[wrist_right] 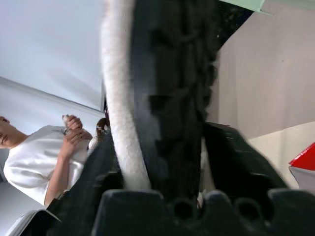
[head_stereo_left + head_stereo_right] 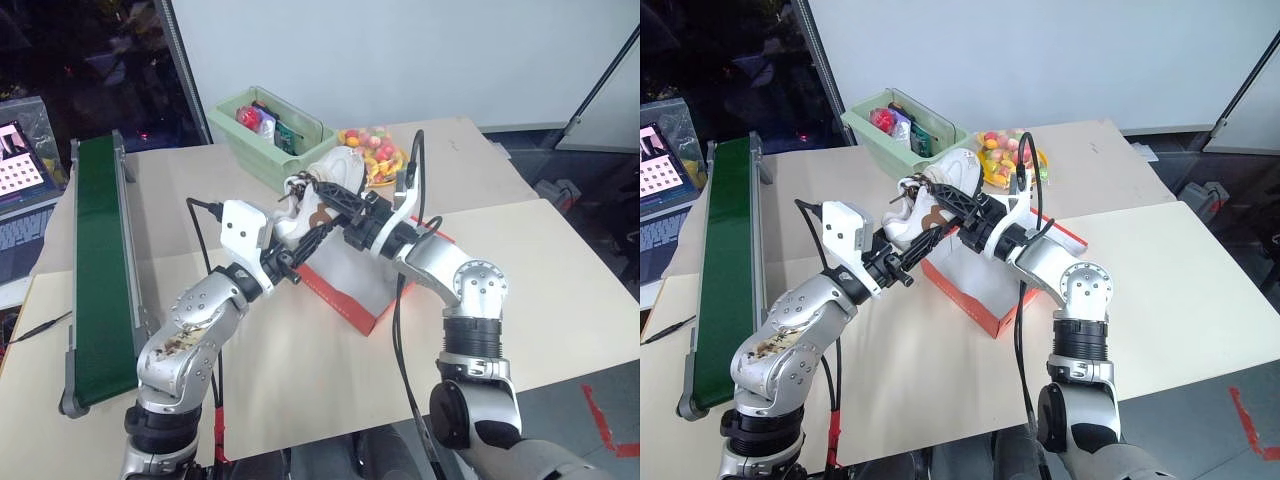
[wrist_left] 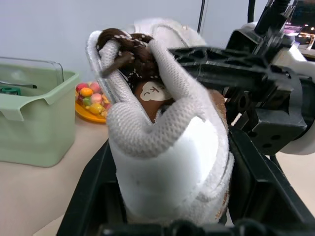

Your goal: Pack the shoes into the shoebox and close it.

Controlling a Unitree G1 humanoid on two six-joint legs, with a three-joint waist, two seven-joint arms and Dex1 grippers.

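Shoe (image 2: pixel 322 192) up in air above open shoebox (image 2: pixel 362 288), long axis running near-left to far-right, tilted, heel toward left gripper (image 2: pixel 300 240), laces on top. Left gripper clamped on heel end. Right gripper (image 2: pixel 335 195) fingers around shoe's far part, grip clamped or not: cannot tell. Green bin (image 2: pixel 268 135) and candy plate (image 2: pixel 375 155) just beyond. Green conveyor (image 2: pixel 100 265) at left. Person in white shirt (image 1: pixel 37 157) in right wrist view.

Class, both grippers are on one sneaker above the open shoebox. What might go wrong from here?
1. The left gripper clamps the sneaker and the right gripper has its fingers around it; pulling apart could twist or drop it.
2. Released now, it might miss the shoebox.
3. The green bin and candy plate stand close behind; a swing could hit them.
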